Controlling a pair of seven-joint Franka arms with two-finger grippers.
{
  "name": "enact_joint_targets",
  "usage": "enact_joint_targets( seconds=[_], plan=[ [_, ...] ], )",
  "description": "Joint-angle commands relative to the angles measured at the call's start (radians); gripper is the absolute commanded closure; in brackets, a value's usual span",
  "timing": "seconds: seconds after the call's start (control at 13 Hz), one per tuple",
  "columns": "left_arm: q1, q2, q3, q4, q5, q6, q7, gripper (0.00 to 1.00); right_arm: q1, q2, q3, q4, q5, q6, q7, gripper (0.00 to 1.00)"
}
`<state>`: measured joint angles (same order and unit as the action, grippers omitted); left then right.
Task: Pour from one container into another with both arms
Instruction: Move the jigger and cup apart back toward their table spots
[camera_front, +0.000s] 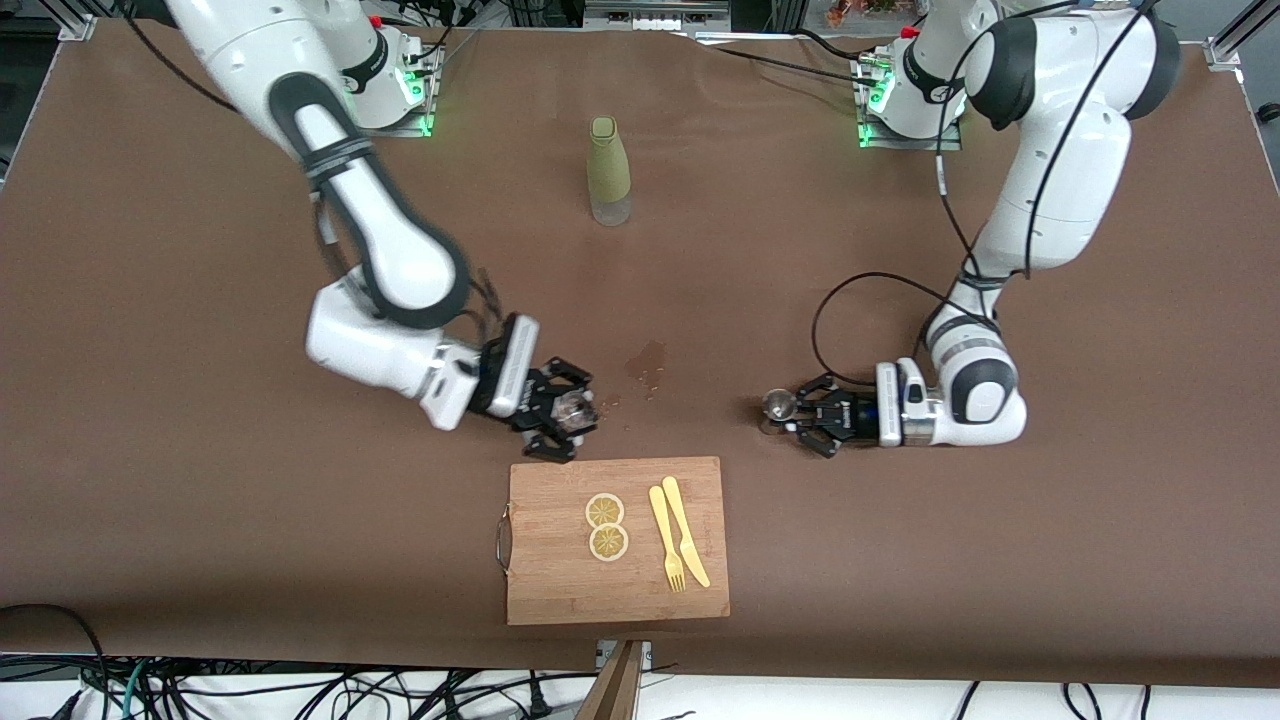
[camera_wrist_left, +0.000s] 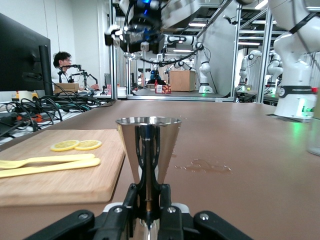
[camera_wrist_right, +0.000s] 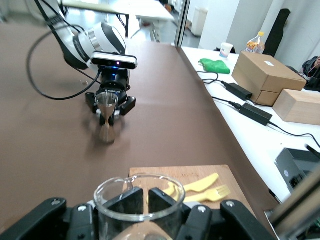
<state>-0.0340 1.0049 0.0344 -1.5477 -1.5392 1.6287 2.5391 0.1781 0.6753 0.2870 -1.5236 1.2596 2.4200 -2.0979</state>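
— Nearest the camera? Wooden cutting board (camera_front: 560, 585), flat on the brown desk (camera_front: 200, 480), metal handle on the edge toward the right arm's end. On it two lemon slices (camera_front: 606, 526) touching one another, and beside them a yellow plastic fork (camera_front: 666, 540) and yellow knife (camera_front: 686, 532) lying side by side.

— And the right end effector (camera_front: 562, 410)?
— Just past the board's edge farther from the camera, well above the desk. Closed around a small clear glass cup (camera_wrist_right: 138, 204); fingers (camera_wrist_right: 161, 202) seen through the glass wall in the right wrist view. Cup rim up, roughly level.

— Left end effector (camera_front: 800, 412)?
— Low at the desk, toward the left arm's end, well apart from the right one. Clamped on the narrow waist of a steel double-cone jigger (camera_wrist_left: 148, 150). Jigger upright, wide mouth on top; base on the desk, going by the right wrist view.

— Anything between them?
— Small wet patch (camera_front: 648, 366) with scattered drops on the desk, farther from the camera than the board.

— Else?
— Green-sleeved bottle (camera_front: 609, 170) with a clear base, upright, farther from the camera than the wet patch, about midway between the two arm bases. Both arms (camera_front: 385, 240) bent down toward the middle of the desk
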Motion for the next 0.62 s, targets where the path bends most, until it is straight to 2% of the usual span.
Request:
enact_joint_targets(
  seconds=[0.0,0.08,0.31,0.54],
  plan=[
    [0.058,-0.019,0.027,-0.011,0.054,-0.094,0.041,1.0,-0.049,-0.033,-0.02,-0.038,0.096,-0.106,-0.01,1.0],
    [0.086,-0.017,0.033,-0.015,0.065,-0.128,0.056,1.0,-0.071,-0.04,-0.037,-0.058,0.115,-0.167,-0.013,1.0],
    [0.17,-0.015,0.05,-0.018,0.161,-0.246,0.069,1.0,-0.111,-0.074,-0.139,-0.153,0.119,-0.309,-0.016,1.0],
    [0.256,-0.014,0.1,-0.032,0.232,-0.337,0.139,1.0,-0.126,-0.068,-0.247,-0.199,0.164,-0.344,-0.039,1.0]
  ],
)
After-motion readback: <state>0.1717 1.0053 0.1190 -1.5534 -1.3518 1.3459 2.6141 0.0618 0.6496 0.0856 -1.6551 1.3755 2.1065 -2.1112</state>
